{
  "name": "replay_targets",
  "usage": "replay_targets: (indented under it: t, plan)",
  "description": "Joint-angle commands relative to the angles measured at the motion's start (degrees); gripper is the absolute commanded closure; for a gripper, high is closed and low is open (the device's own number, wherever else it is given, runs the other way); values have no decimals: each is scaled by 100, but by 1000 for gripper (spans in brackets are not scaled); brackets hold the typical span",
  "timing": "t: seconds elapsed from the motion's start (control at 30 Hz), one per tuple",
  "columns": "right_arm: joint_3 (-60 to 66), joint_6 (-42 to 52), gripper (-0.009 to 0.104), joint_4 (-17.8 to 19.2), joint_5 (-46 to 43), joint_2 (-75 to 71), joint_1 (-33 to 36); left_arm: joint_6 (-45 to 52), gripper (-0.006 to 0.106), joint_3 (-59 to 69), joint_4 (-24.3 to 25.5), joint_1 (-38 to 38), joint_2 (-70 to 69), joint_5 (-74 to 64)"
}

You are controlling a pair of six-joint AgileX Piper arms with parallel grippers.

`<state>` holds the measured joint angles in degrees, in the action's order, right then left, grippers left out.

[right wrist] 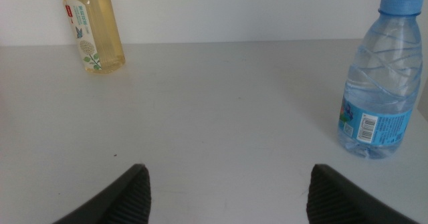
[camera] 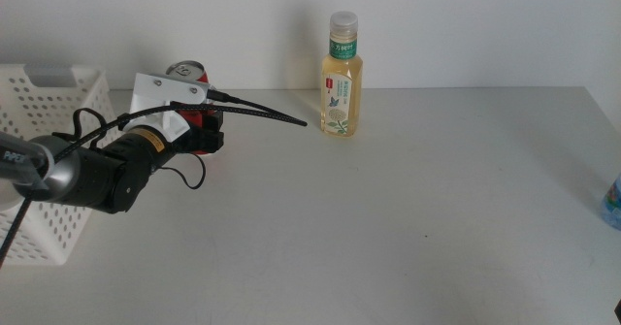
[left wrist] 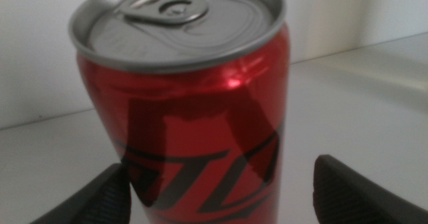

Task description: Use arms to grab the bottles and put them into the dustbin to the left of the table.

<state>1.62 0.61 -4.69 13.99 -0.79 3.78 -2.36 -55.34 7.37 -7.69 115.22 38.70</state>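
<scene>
At the far left of the table (camera: pixel 408 218), a slim red soda can (camera: pixel 190 82) stands upright just right of the dustbin (camera: pixel 53 160), a white perforated basket with a slot handle in its upper wall. The left gripper (camera: pixel 199 131) is at the can, coming in from the left, with its white bracket and a black cable in front of the can in the middle view. From the left wrist camera the can (left wrist: pixel 194 117) fills the frame, silver top and pull tab visible, standing between the two dark jaws of the left gripper (left wrist: pixel 217 190). One jaw sits right at the can's side and the other stands clear of it with table showing between, so the jaws are spread wide and not closed on it.

Farther right, near the back wall, the yellow tea bottle (camera: pixel 343 78) with a green-white label stands upright, well apart from the can.

At the right edge of the table stands the small clear water bottle (right wrist: pixel 380 83) with a blue cap and label, only a sliver of it showing in the middle view. The right gripper (right wrist: pixel 227 194) waits on the near right, jaws wide apart over bare table, holding nothing, with the water bottle off to one side and the tea bottle (right wrist: pixel 93 27) far beyond.
</scene>
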Motion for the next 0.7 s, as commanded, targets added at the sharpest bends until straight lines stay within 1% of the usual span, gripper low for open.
replay_targets:
  t: [0.0, 0.3, 0.47, 0.53, 0.57, 0.63, 0.67]
  plan:
    - [-54, 66, 36, 28, -451, -118, -36, -126, 7, -300, -113, 50, -121, 458]
    - [-54, 66, 36, 28, -451, -118, -36, -131, 7, -851, -188, 46, 468, 800]
    - [-54, 66, 36, 28, -451, -118, -36, -137, 8, -988, -451, 46, 741, 1374]
    - [-54, 66, 36, 28, -451, -118, -36, -143, 11, -996, -516, 46, 782, 1433]
    - [-54, 66, 36, 28, -451, -118, -36, -109, 15, -996, -516, 46, 782, 1447]
    - [-54, 66, 36, 28, -451, -118, -36, -3, 25, -996, -512, 46, 782, 1529]
    - [-54, 66, 36, 28, -451, -118, -36, 32, 33, -996, -460, 41, 782, 1620]
